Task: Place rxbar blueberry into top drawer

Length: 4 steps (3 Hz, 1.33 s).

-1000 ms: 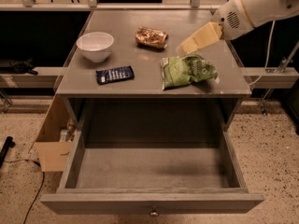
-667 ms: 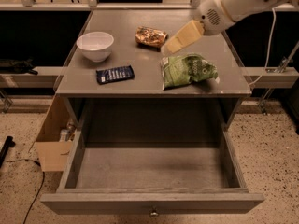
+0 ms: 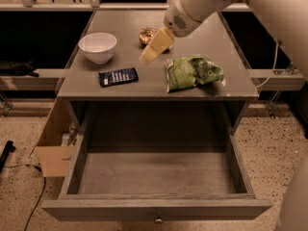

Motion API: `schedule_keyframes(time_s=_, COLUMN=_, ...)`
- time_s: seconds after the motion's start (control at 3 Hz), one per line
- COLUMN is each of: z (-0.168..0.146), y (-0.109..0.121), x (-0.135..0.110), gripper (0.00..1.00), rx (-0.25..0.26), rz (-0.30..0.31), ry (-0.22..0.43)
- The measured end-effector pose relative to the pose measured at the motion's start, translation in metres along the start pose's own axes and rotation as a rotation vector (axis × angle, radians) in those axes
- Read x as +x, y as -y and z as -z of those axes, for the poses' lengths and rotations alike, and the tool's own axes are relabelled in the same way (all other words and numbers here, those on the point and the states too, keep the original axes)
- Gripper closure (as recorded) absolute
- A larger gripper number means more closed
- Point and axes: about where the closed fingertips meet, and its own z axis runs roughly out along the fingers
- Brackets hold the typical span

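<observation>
A grey counter (image 3: 226,47) stands on a speckled floor (image 3: 279,148), with dark recesses and pale ledges to either side. Below its front edge the top drawer (image 3: 154,208) is pulled well out. Its grey inside shows bare boards, and a small round knob (image 3: 158,220) sits at the bottom of the front panel. An open cardboard box (image 3: 53,148) leans beside the drawer on the left, and a dark cable (image 3: 33,206) trails over the floor near it.

On the counter are a white bowl (image 3: 97,46) at the left, a crumpled green bag (image 3: 192,72) at the right and a brown-orange can lying on its side farther back. The can is partly hidden behind the gripper (image 3: 150,54). The white arm (image 3: 202,4) comes in from the upper right and is cut off by the frame. The gripper hangs tilted down and to the left over the middle of the counter, between the bowl and the bag. It is smeared, so whether it is apart or together cannot be told. It holds nothing that can be made out.

The rxbar blueberry (image 3: 118,76) lies flat near the counter's front left edge, just in front of the bowl and apart from the gripper. Its long axis runs left to right, with the right end turned slightly toward the back. Its lettering is too small to read.
</observation>
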Motion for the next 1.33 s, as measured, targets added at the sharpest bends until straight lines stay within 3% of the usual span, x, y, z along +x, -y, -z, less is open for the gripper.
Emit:
schedule_keyframes(time_s=0.67, z=-0.005, y=0.003, x=0.002, gripper=0.00, rx=0.022, rz=0.008, ry=-0.017)
schedule_keyframes(time_s=1.33, z=-0.034, y=0.008, x=-0.005, gripper=0.00, rx=0.007, rz=0.037, ry=-0.042)
